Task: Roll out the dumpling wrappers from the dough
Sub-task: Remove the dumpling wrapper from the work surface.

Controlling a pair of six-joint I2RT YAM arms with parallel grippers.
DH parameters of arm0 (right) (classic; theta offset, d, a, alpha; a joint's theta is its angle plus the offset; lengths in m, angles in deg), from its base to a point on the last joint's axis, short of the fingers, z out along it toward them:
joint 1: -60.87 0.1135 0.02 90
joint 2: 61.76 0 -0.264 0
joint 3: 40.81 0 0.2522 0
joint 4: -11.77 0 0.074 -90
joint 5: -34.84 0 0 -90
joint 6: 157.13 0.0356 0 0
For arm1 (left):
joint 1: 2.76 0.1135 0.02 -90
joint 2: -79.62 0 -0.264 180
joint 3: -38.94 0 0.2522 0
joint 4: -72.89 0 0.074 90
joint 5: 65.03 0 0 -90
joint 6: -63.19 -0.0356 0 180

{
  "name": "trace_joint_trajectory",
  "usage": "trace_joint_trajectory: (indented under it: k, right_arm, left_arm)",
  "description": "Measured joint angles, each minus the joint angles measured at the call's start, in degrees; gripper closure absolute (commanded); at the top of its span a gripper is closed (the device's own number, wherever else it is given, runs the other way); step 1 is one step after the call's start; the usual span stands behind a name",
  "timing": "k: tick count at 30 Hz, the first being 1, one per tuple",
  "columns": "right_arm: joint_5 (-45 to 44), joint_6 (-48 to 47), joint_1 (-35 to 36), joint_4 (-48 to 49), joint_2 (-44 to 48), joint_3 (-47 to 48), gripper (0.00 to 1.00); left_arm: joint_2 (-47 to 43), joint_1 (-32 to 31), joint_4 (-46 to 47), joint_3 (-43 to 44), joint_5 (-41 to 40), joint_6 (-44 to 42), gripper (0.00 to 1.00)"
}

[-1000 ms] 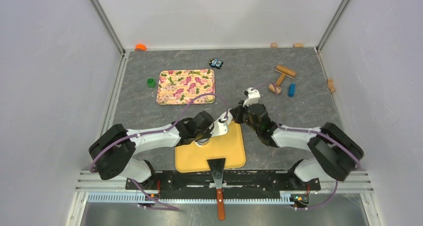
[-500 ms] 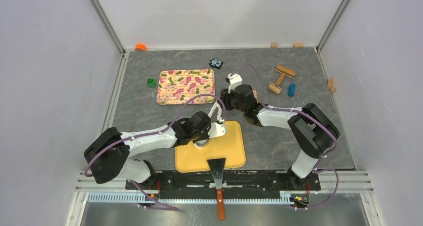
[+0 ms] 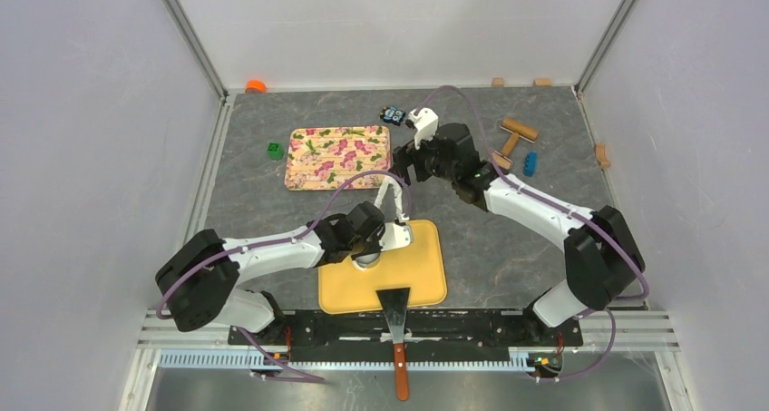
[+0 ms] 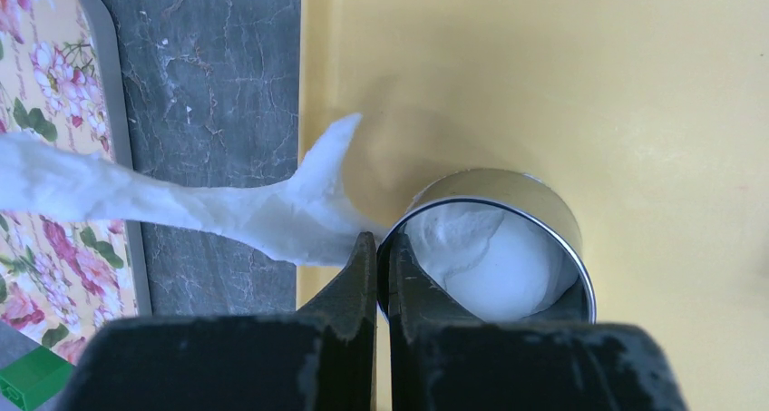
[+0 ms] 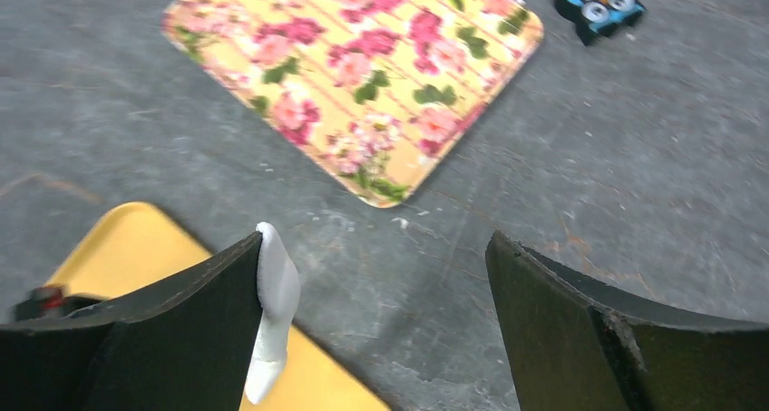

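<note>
My left gripper (image 4: pixel 383 243) is shut on the wall of a round shiny cup (image 4: pixel 517 193) that stands on the yellow board (image 4: pixel 544 66). A smooth white ball of dough (image 4: pixel 494 261) fills the cup. From the cup a ragged strip of dough (image 4: pixel 227 207) stretches out over the table. In the top view this strip (image 3: pixel 395 202) runs up toward my right gripper (image 3: pixel 402 169). The right gripper (image 5: pixel 376 239) is open, and the strip's end (image 5: pixel 272 311) sticks to the inner face of its left finger. No dumpling wrappers are in view.
A floral board (image 3: pixel 337 156) lies behind the yellow board (image 3: pixel 426 279). A metal scraper (image 3: pixel 396 311) rests on the yellow board's near edge. A wooden rolling pin (image 3: pixel 511 143) and blue block (image 3: pixel 530 163) sit at the back right. A blue toy (image 3: pixel 392 115) and green block (image 3: pixel 275 150) lie near the floral board.
The right gripper has opened and swung back and to the left, away from the yellow board, drawing the dough strip out longer. The left gripper has stayed on the cup.
</note>
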Motion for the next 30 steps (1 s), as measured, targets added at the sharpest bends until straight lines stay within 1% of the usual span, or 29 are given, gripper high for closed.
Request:
trace_joint_trajectory:
  k: [3,7,11,13,15,16,18,23,26,30]
  right_arm:
    - [6.95,-0.02,-2.05,-2.82,1.22,2.25,0.09]
    - [12.15,-0.28,-3.91,-7.65,1.20,5.73,0.10]
    - [16.06,-1.36,-5.07,-13.00,-0.02,9.14,0.09]
    - [21.97,-1.31,-6.54,-13.33,-0.24,8.96,0.11]
    - [29.03,-0.15,-9.51,-12.17,-0.24,7.50,0.11]
    - [30.16,0.15,-11.08,-12.48,-0.24,7.04,0.11]
    - [29.03,0.37,-14.47,-14.47,-0.35,6.82,0.10]
    - [21.55,1.53,-20.57,-15.85,0.46,4.00,0.09]
    - [17.38,1.01,-22.40,-18.12,0.61,2.84,0.11]
    - [8.04,-0.92,-22.56,-21.86,0.61,2.80,0.10]
  left_arm:
    - [0.02,0.00,0.00,0.00,0.00,0.00,0.98]
    - [0.02,0.00,-0.15,0.09,0.02,0.00,0.98]
    - [0.02,0.00,-0.20,0.09,0.00,0.00,0.98]
    - [0.02,0.00,-0.20,0.09,0.00,0.00,0.98]
    - [0.02,0.00,-0.20,0.09,0.00,0.00,0.98]
    - [0.02,0.00,-0.20,0.09,0.00,0.00,0.98]
    - [0.02,0.00,-0.20,0.09,0.02,0.00,0.98]
    - [0.00,0.00,-0.17,0.09,0.02,0.00,0.98]
    - [0.00,0.00,-0.17,0.09,0.04,0.00,0.98]
    - [0.02,0.00,-0.17,0.09,0.07,0.00,0.98]
